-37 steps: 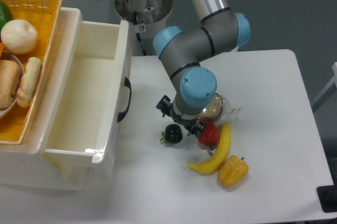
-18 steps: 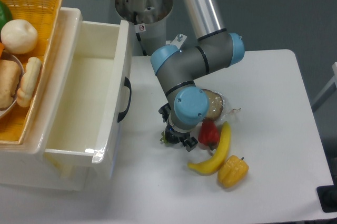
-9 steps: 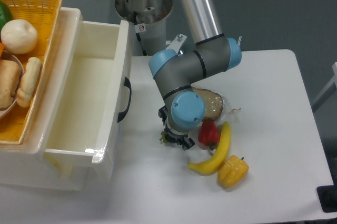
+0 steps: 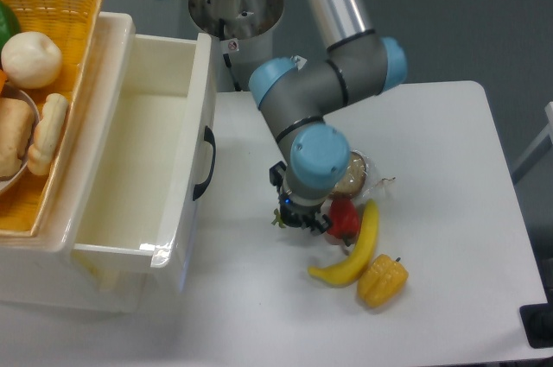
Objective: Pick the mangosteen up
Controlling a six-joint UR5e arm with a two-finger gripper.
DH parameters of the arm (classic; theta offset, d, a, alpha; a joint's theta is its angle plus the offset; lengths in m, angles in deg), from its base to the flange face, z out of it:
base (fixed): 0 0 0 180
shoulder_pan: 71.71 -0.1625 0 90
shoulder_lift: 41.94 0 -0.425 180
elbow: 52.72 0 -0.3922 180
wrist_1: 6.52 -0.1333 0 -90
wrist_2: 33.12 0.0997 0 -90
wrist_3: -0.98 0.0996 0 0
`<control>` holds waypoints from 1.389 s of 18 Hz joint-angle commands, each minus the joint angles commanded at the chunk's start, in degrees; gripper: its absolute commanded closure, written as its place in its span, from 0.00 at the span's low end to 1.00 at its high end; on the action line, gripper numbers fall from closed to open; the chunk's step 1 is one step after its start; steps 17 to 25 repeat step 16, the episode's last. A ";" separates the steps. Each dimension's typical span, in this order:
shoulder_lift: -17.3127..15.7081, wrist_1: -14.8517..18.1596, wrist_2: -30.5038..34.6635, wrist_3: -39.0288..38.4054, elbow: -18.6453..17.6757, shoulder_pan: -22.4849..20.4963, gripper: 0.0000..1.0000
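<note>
The gripper (image 4: 298,215) points straight down at the table (image 4: 432,142), mostly hidden under the arm's (image 4: 320,91) blue-capped wrist, so whether the jaws are spread or clenched cannot be told. One mangosteen (image 4: 282,216) sits right under it: only a sliver of dark skin and green calyx shows at the gripper's left edge, so contact cannot be judged.

Just right of the gripper lies one glossy red pepper (image 4: 346,218), partly covered by the wrist. Beside that is one curved, smooth yellow banana (image 4: 356,250), and against the banana's lower end one lumpy yellow pepper (image 4: 383,281). Behind the red pepper, one brownish round item in crinkly clear wrap (image 4: 356,174) peeks out from under the arm.

To the left stands one white plastic bin (image 4: 164,160) with a black handle, its smooth interior bare. Further left is one woven yellow basket (image 4: 60,4) holding a pale round item (image 4: 31,59) and bread-like pieces (image 4: 43,138).
</note>
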 joint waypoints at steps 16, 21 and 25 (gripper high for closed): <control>-7.30 7.40 -4.75 0.09 1.59 -7.30 0.72; -7.30 7.40 -4.75 0.09 1.59 -7.30 0.72; -7.30 7.40 -4.75 0.09 1.59 -7.30 0.72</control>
